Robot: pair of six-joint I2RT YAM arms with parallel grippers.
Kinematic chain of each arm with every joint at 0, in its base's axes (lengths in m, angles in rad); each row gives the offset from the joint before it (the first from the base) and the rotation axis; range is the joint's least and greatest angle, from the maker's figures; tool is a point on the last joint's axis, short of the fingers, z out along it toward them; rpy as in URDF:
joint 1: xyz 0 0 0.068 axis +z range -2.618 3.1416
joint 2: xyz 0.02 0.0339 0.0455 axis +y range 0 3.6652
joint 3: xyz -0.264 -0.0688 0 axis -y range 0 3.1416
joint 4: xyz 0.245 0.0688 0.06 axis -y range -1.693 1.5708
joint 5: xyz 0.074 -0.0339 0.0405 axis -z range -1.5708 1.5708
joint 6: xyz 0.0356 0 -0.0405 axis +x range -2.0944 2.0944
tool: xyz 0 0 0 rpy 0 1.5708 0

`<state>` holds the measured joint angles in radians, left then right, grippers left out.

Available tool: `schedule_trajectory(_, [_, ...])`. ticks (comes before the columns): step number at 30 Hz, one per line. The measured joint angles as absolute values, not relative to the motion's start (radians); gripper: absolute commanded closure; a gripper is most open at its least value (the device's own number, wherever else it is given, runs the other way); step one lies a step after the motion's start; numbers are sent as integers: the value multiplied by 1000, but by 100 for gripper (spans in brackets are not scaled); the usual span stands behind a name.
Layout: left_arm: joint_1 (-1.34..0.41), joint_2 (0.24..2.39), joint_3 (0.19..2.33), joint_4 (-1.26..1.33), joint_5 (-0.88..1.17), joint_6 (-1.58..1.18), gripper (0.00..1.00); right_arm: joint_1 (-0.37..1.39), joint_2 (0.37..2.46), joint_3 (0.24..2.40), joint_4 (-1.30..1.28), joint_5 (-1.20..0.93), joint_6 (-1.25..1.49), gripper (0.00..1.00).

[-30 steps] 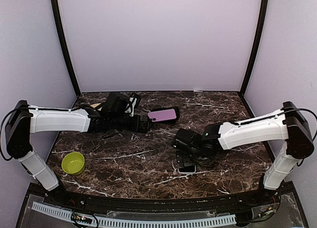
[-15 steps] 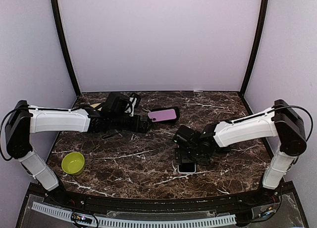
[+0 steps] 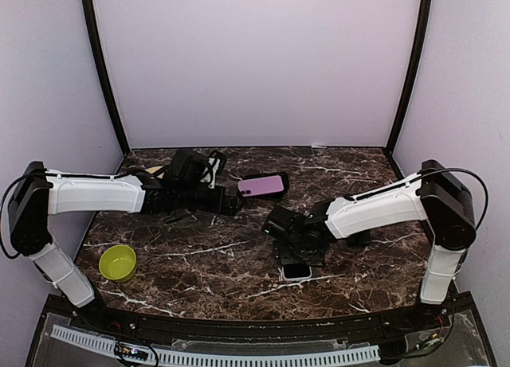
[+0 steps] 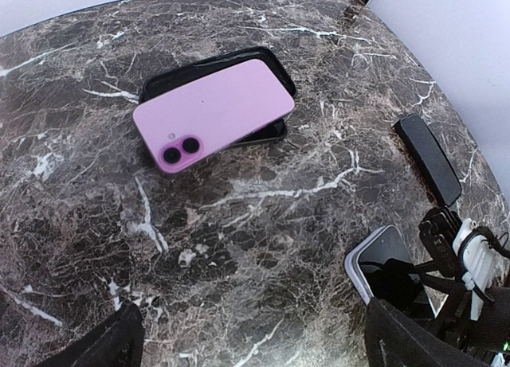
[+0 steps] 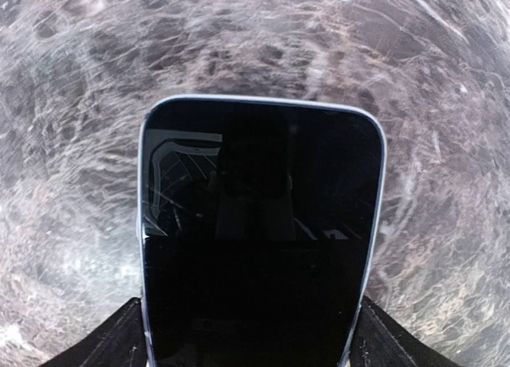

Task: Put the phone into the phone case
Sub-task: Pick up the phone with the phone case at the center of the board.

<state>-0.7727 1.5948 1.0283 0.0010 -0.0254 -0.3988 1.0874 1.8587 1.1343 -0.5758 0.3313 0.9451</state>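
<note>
Two phones show, and neither is seated in a case yet. At about 12 o'clock on the table [image 3: 199, 263], the pink phone [image 4: 213, 112] lies lens side up across the black case [image 4: 269, 134]. It is skewed, so the case's rim shows past its edges; it rests on top rather than being pressed in.

At about 5 o'clock, near the front edge, the right gripper [image 5: 247, 307] is clamped on the dark-screened phone [image 5: 259, 240]. One finger sits against each long edge at the phone's near end, screen up, and the phone looks sharp against a streaked table surface. Whether it is lifted or just touching the marble cannot be told.

The left gripper [image 4: 253, 319] hangs at about 10 o'clock with its fingers wide apart and nothing between them, looking toward the pink phone and case.

Judged from this, the task is at an early stage. A phone is in hand, well apart from the case. The case must be freed or the phone on it squared up, and then a phone must be aligned and pushed home. A black slab [image 4: 429, 158] lies at about 3 o'clock and a green bowl [image 3: 117, 262] at about 8 o'clock.
</note>
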Motion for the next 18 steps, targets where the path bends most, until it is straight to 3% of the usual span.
schedule_trajectory(7, [-773,1595,1028,-2,-26,-395,1,1101,1861,1139,-567,334,920,49])
schedule_trajectory(18, [-773,1591,1029,9,34,-370,7,1118,1787,1090,-513,329,849,66])
